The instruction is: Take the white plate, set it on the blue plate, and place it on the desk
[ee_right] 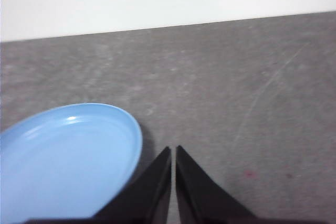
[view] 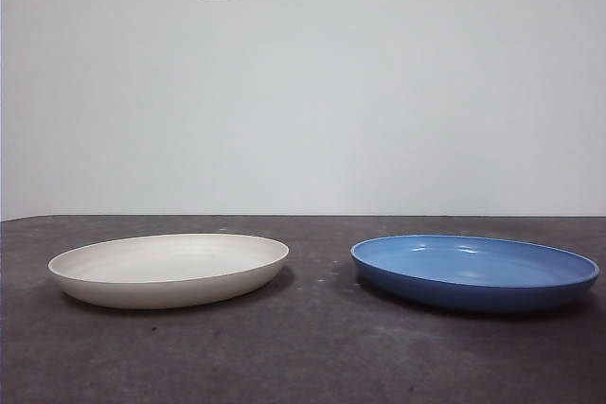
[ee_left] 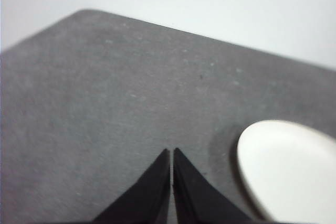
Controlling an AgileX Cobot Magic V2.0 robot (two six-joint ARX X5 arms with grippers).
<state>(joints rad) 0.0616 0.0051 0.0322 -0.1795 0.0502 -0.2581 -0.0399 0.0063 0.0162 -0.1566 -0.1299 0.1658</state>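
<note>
Sitting flat on the tabletop (view: pixel 312 347): white plate (view: pixel 170 269), well apart from blue plate (view: pixel 475 272), nothing stacked yet. Hovering just beside the white plate, empty, tips pressed together: left pincer (ee_left: pixel 171 153). Waiting likewise beside the blue plate, also closed on nothing: right pincer (ee_right: pixel 173 150). Probably best: spreading wide first, descending onto the near rim, pinching the lip squarely, lifting level to avoid tipping.

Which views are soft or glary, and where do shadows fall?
Front view: sharp, small glints inside the blue plate, soft shadows under it and the white plate. Left wrist view: blurry, white plate blown out, shadow beside it. Right wrist view: soft, mild glare on the blue plate.
</note>
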